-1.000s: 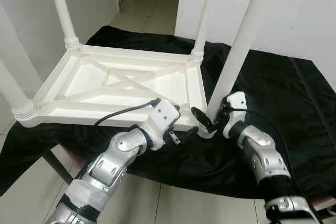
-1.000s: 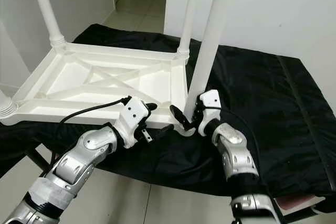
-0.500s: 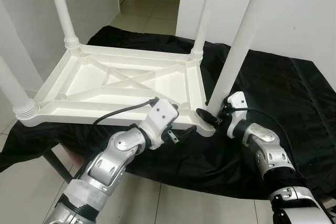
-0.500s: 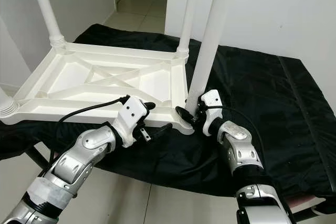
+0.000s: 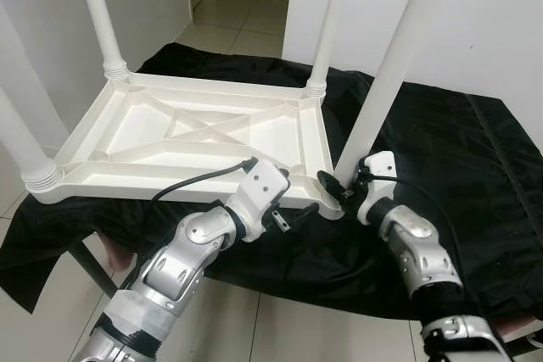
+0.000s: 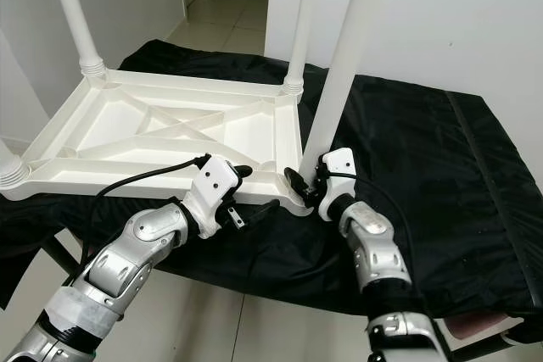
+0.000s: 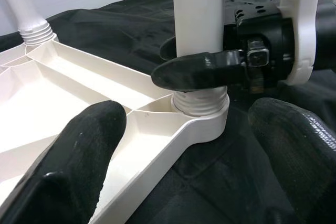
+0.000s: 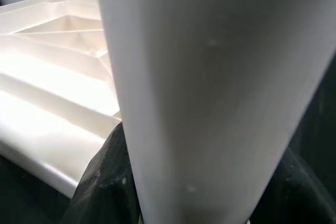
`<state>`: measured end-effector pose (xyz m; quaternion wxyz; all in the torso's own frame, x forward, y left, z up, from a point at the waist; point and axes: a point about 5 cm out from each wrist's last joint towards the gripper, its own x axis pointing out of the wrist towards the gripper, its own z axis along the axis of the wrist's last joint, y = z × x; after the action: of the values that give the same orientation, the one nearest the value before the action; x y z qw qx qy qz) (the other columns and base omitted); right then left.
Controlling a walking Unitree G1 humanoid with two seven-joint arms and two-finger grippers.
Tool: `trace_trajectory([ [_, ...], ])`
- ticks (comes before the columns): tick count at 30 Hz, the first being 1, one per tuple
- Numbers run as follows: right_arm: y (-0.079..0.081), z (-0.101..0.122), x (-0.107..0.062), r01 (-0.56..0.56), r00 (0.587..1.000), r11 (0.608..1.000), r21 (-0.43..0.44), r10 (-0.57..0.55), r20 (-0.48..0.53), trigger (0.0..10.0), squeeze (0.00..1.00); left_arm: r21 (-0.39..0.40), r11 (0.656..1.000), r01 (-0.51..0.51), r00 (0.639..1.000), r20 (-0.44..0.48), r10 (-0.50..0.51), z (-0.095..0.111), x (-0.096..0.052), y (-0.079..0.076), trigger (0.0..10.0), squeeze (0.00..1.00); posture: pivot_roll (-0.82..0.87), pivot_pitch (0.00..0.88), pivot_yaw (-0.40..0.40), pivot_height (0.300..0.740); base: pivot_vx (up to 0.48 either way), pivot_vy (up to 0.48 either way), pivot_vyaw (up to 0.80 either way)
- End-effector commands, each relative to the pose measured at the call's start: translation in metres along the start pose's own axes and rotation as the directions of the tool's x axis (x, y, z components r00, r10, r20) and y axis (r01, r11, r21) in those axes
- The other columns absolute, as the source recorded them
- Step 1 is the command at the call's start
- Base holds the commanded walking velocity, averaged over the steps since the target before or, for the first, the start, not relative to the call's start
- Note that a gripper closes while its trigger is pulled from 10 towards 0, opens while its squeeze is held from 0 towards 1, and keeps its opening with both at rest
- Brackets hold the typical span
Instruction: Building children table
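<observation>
Right end effector point(image 6: 304, 186) pinching leg point(image 5: 382, 86) low at corner socket of upturned tabletop point(image 5: 182, 137) on bench point(image 5: 475, 175). Left end effector point(image 5: 297, 216) spread, just beside corner. Keep leg plumb; twist without cross-threading.

A black cloth point(image 5: 441, 150) is covering the bench, draping over its near edge and sagging toward the floor at the left corner. White walls point(image 5: 492, 31) are rising behind it. Pale floor tiles point(image 5: 242, 27) are running through an open doorway into a corridor, where daylight is falling softly.
</observation>
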<state>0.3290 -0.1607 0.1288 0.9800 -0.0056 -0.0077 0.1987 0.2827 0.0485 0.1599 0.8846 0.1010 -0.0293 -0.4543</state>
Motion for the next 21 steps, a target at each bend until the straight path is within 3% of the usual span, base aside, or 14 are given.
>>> trace_trajectory([
  [1, -0.005, 0.002, -0.001, 0.14, 0.99, 0.989, 0.035, -0.14, -0.004, 10.0, 0.0, 0.003, 0.998, 0.068, 0.998, -0.004, -0.068, 0.001, 0.001, -0.005, 10.0, 0.0, 0.0, 0.0, -0.079, 0.74, 0.0, 0.0, 0.0],
  [3, -0.005, 0.002, -0.001, 0.14, 0.99, 0.989, 0.035, -0.14, -0.004, 10.0, 0.0, 0.003, 0.998, 0.068, 0.998, -0.004, -0.068, 0.001, 0.001, -0.005, 10.0, 0.0, 0.0, 0.0, -0.079, 0.74, 0.0, 0.0, 0.0],
  [4, 0.0, 0.002, -0.002, 0.265, 0.964, 0.961, 0.072, -0.265, -0.011, 10.0, 0.0, 0.001, 0.998, 0.068, 0.998, -0.003, -0.068, 0.0, 0.001, -0.006, 10.0, 0.0, 0.0, 0.0, -0.083, 0.74, 0.0, 0.0, 0.0],
  [8, 0.009, 0.002, -0.004, 0.337, 0.941, 0.937, 0.091, -0.337, -0.015, 10.0, 0.0, -0.001, 0.998, 0.07, 0.998, -0.003, -0.07, 0.0, 0.001, -0.007, 10.0, 0.0, 0.0, 0.0, -0.088, 0.74, 0.0, 0.0, 0.0],
  [9, 0.013, 0.002, -0.006, 0.421, 0.907, 0.903, 0.09, -0.422, -0.007, 10.0, 0.0, -0.002, 0.997, 0.071, 0.997, -0.002, -0.071, 0.0, 0.002, -0.007, 10.0, 0.0, 0.0, 0.0, -0.088, 0.74, 0.0, 0.0, 0.0],
  [10, 0.013, 0.002, -0.006, 0.421, 0.907, 0.903, 0.09, -0.422, -0.007, 10.0, 0.0, -0.002, 0.997, 0.071, 0.997, -0.002, -0.071, 0.0, 0.002, -0.007, 10.0, 0.0, 0.0, 0.0, -0.088, 0.74, 0.0, 0.0, 0.0],
  [12, 0.019, 0.001, -0.01, 0.507, 0.86, 0.852, 0.129, -0.511, -0.008, 10.0, 0.0, -0.001, 0.998, 0.07, 0.998, -0.002, -0.07, 0.0, 0.002, -0.008, 10.0, 0.0, 0.01, 0.0, -0.097, 0.74, 0.0, 0.0, 0.0],
  [15, 0.028, 0.003, -0.011, 0.543, 0.836, 0.827, 0.148, -0.549, -0.001, 10.0, 0.0, -0.002, 0.998, 0.067, 0.998, -0.002, -0.067, -0.001, 0.001, -0.008, 10.0, 0.0, 0.01, 0.0, -0.101, 0.74, 0.0, 0.0, 0.0],
  [17, 0.028, 0.003, -0.011, 0.543, 0.836, 0.827, 0.148, -0.549, -0.001, 10.0, 0.0, -0.002, 0.998, 0.067, 0.998, -0.002, -0.067, -0.001, 0.001, -0.008, 10.0, 0.0, 0.01, 0.0, -0.101, 0.74, 0.0, 0.0, 0.0],
  [19, 0.033, 0.01, -0.009, 0.464, 0.877, 0.87, 0.169, -0.477, 0.046, 10.0, 0.0, -0.002, 0.997, 0.071, 0.997, -0.004, -0.071, -0.001, 0.001, -0.009, 10.0, 0.0, 0.01, 0.0, -0.099, 0.74, 0.0, 0.0, 0.0],
  [20, 0.033, 0.012, -0.01, 0.464, 0.876, 0.869, 0.17, -0.479, 0.055, 10.0, 0.06, -0.002, 0.997, 0.073, 0.997, -0.004, -0.073, -0.001, 0.001, -0.009, 10.0, 0.0, 0.01, 0.0, -0.099, 0.74, 0.0, 0.0, 0.0],
  [21, 0.033, 0.012, -0.01, 0.464, 0.876, 0.869, 0.17, -0.479, 0.055, 10.0, 0.06, -0.002, 0.997, 0.073, 0.997, -0.004, -0.073, -0.001, 0.001, -0.009, 10.0, 0.0, 0.01, 0.0, -0.099, 0.74, 0.0, 0.0, 0.0],
])
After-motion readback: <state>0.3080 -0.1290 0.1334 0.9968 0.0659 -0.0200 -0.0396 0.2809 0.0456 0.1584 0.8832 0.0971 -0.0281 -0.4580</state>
